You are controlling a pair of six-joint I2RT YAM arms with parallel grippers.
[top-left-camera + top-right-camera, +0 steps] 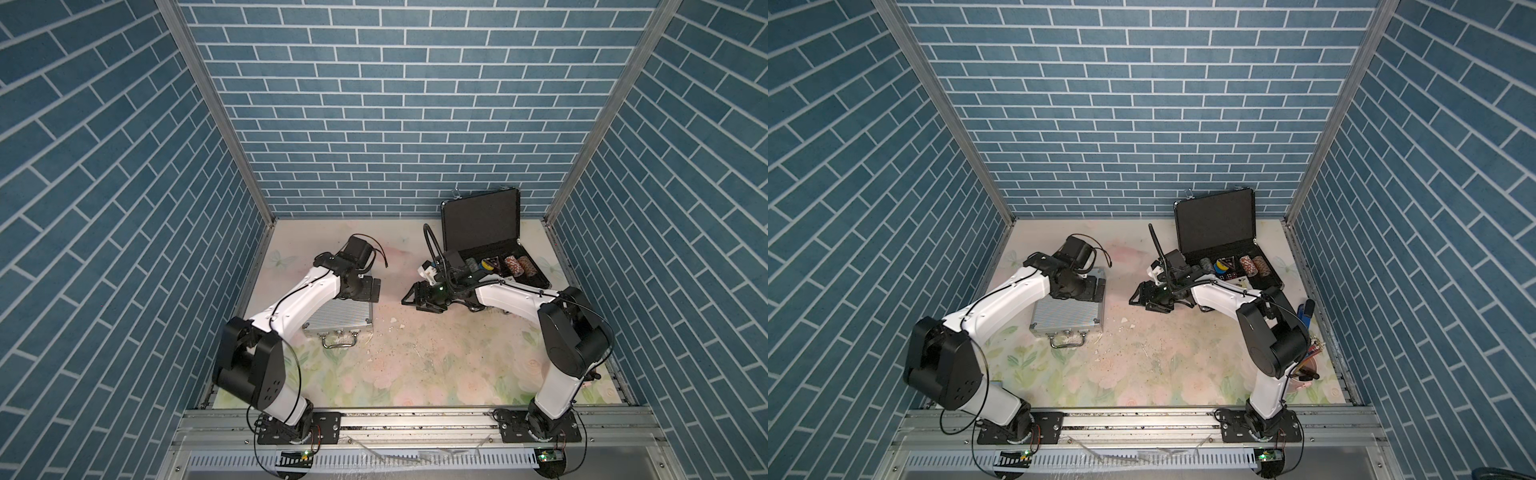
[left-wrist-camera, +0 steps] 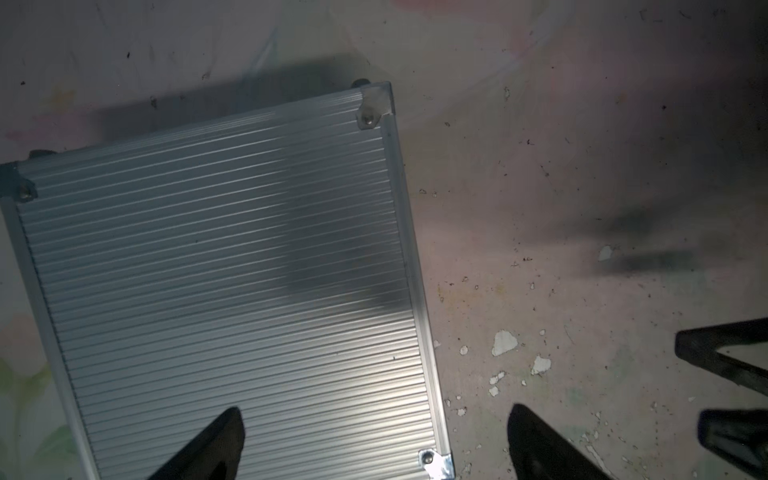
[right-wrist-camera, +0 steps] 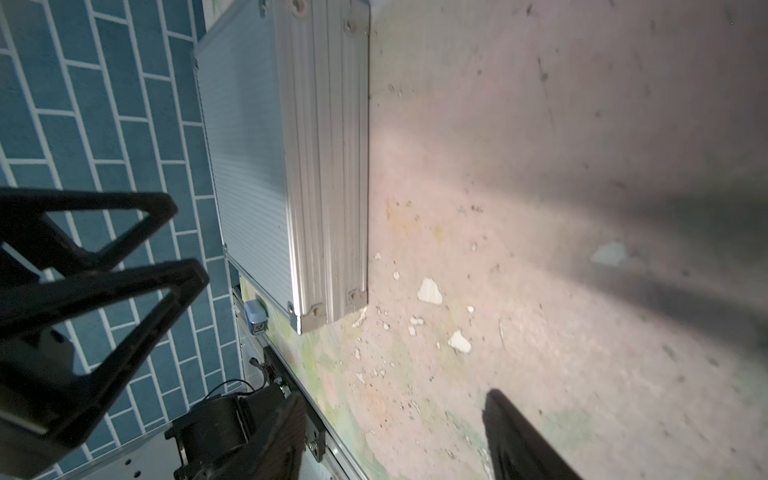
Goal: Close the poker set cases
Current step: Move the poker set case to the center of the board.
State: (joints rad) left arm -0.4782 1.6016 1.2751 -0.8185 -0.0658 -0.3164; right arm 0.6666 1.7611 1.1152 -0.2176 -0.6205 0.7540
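Behind the parted, empty right gripper [image 3: 395, 398] the black case [image 1: 482, 224] is yawning; shoving risks tipping it. Left gripper [image 2: 374, 411] is gaping empty.

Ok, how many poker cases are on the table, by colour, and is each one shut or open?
silver case, lid shut: 1
black case, lid standing open: 1
Total: 2
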